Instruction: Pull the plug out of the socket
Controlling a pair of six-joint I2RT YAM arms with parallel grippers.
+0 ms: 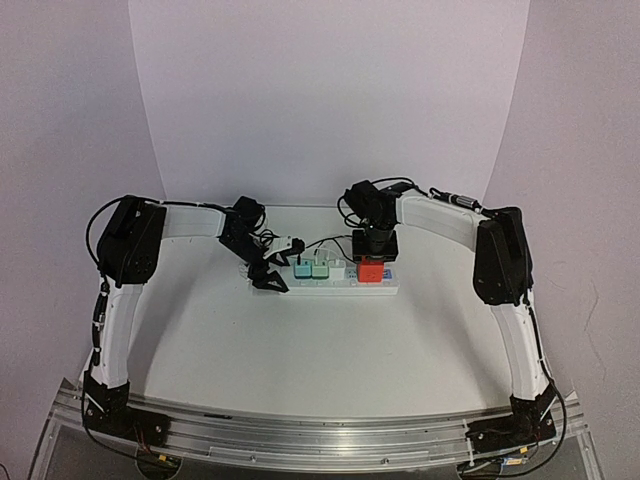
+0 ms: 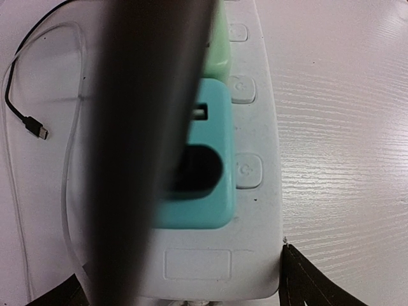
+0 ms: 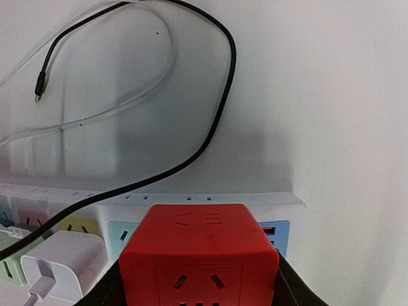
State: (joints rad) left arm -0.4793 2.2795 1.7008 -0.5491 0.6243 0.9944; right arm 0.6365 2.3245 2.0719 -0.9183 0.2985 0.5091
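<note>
Mid-table, socket [image 1: 335, 286] long axis left–right — right gripper [image 1: 373, 262] clamps red plug [image 1: 372, 273].

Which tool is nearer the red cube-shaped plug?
Right. The right tool flanks the red cube-shaped plug; the left tool sits at the opposite end of the white power strip.

White arms [image 1: 115, 320], black joints, cables

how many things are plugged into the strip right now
4, in a row along the strip: teal cube furthest left, green cube beside it, white charger next, red cube near the right end. The arms may hide others.
</note>
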